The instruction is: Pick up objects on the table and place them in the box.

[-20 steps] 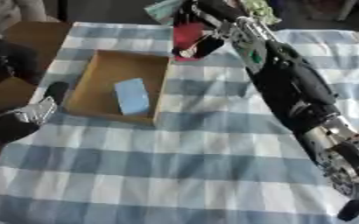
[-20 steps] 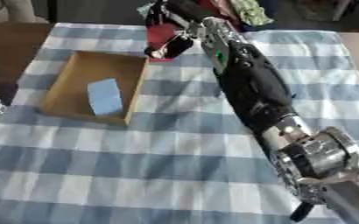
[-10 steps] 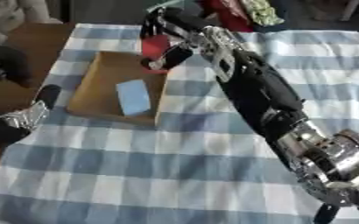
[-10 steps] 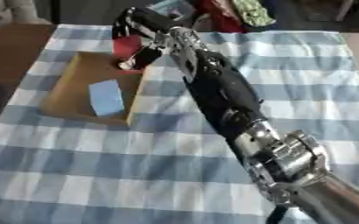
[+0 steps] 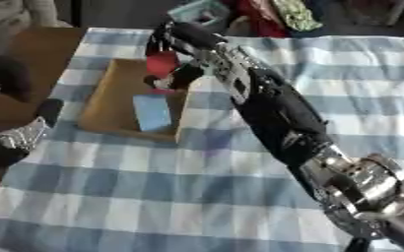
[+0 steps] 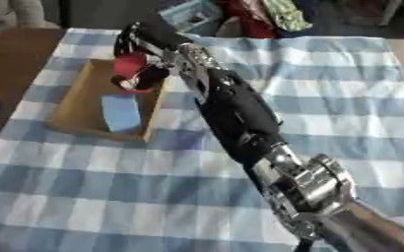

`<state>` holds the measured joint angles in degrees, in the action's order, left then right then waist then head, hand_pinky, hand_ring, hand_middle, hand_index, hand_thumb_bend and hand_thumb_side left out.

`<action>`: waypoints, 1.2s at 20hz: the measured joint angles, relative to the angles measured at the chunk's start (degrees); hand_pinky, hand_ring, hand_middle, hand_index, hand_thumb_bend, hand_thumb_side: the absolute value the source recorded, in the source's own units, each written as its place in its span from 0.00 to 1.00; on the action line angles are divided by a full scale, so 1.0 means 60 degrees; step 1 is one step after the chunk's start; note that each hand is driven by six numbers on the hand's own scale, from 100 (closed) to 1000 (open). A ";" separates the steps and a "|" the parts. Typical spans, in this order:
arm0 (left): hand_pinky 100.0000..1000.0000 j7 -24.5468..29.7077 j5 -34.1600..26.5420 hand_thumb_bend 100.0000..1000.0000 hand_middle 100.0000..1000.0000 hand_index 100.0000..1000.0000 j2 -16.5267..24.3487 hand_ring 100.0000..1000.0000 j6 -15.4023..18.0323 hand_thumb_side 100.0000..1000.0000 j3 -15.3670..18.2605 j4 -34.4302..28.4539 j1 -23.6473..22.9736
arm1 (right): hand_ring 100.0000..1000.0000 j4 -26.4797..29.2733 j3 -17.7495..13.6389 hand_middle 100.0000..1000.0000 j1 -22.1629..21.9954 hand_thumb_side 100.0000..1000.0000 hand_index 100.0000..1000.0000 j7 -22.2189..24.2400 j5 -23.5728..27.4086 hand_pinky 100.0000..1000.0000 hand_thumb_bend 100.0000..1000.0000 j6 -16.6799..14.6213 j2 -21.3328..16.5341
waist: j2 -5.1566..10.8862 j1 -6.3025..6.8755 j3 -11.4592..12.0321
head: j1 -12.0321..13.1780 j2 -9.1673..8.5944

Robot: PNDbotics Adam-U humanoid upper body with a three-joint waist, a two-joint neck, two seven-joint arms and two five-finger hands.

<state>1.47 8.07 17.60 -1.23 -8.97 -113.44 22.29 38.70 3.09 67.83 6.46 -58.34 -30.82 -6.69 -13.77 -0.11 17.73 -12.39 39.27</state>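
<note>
- Red, and soft-looking, the one object in hand [image 5: 162, 63] hangs over the far part of the box, long axis roughly up and down, lower end blurred against the dark fingers.
- The right hand [image 5: 173, 54] reaches in from the lower right across the worktop; its fingers [image 5: 188, 75] are curled round the red object, grasping it above the box's inside.
- One box [image 5: 111, 96], shallow, of brown card, lies on the left of the blue-and-white checked cloth [image 5: 240, 197], its long axis running away from the robot and tilted a little.
- One pale blue flat block [image 5: 152, 112] lies inside the box, at the near end, its long axis along the box's length.
- The left hand [image 5: 20, 135] shows at the left edge, beside the box and apart from it; whether its fingers are spread or clenched I cannot tell.
- Beyond the far edge of the worktop lies a heap of mixed things [image 6: 240, 15], red, green and light blue; their number cannot be told.
</note>
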 measured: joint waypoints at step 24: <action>0.45 -0.0015 0.0003 0.39 0.46 0.60 -0.0001 0.50 -0.0014 0.00 0.0005 0.0000 0.0061 | 0.73 0.0326 0.0219 0.81 0.0102 0.47 0.83 0.0129 0.0323 0.76 0.44 -0.0420 0.0031 | -0.0044 -0.0155 -0.0029 | 0.0022 -0.0105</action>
<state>1.38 8.09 17.59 -1.31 -8.94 -113.44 22.66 40.66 4.40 68.44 7.24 -56.40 -33.34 -6.51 -14.03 -1.03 17.55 -12.26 38.64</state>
